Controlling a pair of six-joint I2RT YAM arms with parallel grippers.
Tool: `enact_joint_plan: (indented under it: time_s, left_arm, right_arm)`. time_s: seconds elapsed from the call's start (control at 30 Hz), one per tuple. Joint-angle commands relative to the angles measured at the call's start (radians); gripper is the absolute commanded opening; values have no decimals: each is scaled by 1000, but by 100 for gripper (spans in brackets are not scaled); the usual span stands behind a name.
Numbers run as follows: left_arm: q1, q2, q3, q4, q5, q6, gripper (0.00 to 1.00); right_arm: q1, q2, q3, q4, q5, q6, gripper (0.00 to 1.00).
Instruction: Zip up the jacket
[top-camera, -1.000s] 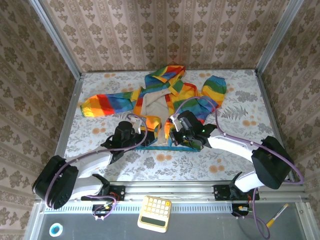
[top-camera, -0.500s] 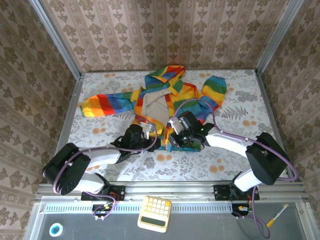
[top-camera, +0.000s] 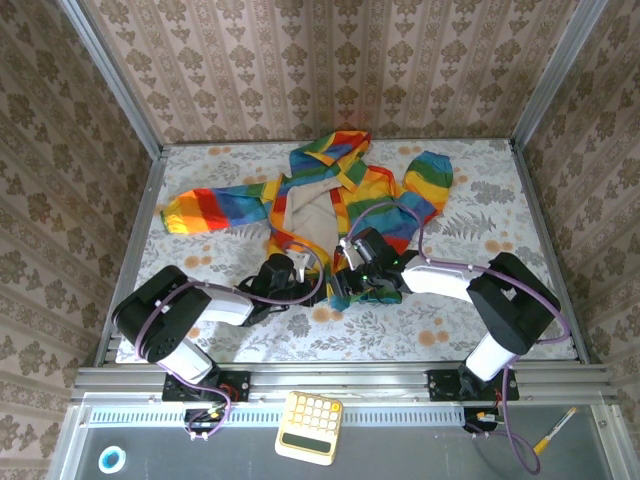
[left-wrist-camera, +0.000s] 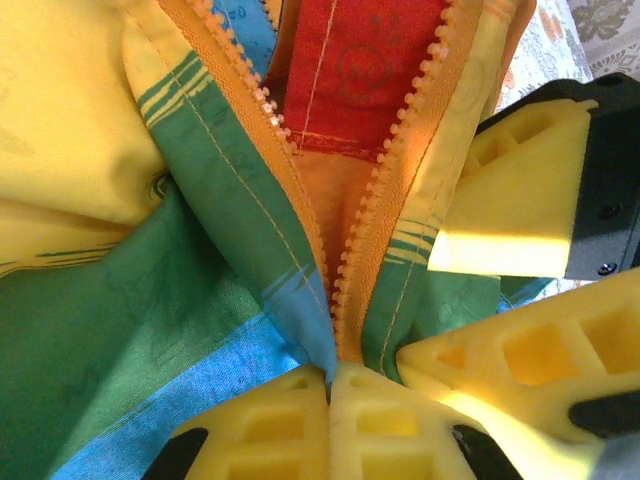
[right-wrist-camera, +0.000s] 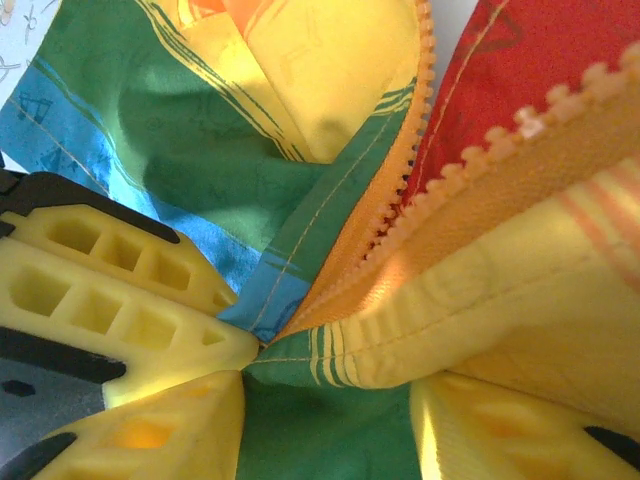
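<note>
On the counter (top-camera: 470, 320), my left gripper (left-wrist-camera: 330, 380) clenches the base of the zipper (left-wrist-camera: 300, 210) on the jacket (top-camera: 322, 150). My right gripper (right-wrist-camera: 328, 400) has just released the hem, and the zipper is not yet closed.

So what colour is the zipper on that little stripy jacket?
Orange, teeth and tape alike. The zipper shows best in the left wrist view.

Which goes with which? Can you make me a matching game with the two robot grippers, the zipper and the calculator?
Things:
1. left gripper
2. right gripper
3. zipper
4. calculator

States:
A. teeth apart, not zipped
B. lying alone, not touching the jacket
C. fingers apart
D. pinched shut on the jacket's bottom edge

Pairs: 1-D, 2-C, 3-A, 4-B.
</note>
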Motion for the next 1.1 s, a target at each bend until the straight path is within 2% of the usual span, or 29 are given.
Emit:
enact_joint_plan:
  time_s: [0.0, 0.3, 0.37, 0.43, 0.5, 0.67, 0.87, 1.07]
  left_arm:
    - [1, -1, -18, 46, -9, -18, 0]
    - [51, -47, -48, 51, 14, -23, 0]
    - [65, -63, -55, 49, 22, -24, 0]
    - [76, -81, -62, 40, 27, -21, 0]
    - [82, -101, -64, 19, 27, -16, 0]
    - [65, -122, -66, -23, 22, -7, 0]
    - [-8, -101, -54, -22, -23, -21, 0]
    - [-77, -14, -38, 57, -64, -72, 0]
  right_arm:
    - [19, 10, -15, 46, -10, 51, 51]
    - [56, 29, -50, 60, -5, 91, 49]
    - [59, 24, -56, 59, -3, 88, 39]
    - [60, 5, -58, 45, 16, 76, 23]
    - [59, -24, -53, 12, 50, 56, 13]
    - [49, -89, -29, -67, 74, 14, 3]
    - [43, -125, -30, -77, 87, 37, 2]
    - [34, -116, -20, -82, 168, 113, 4]
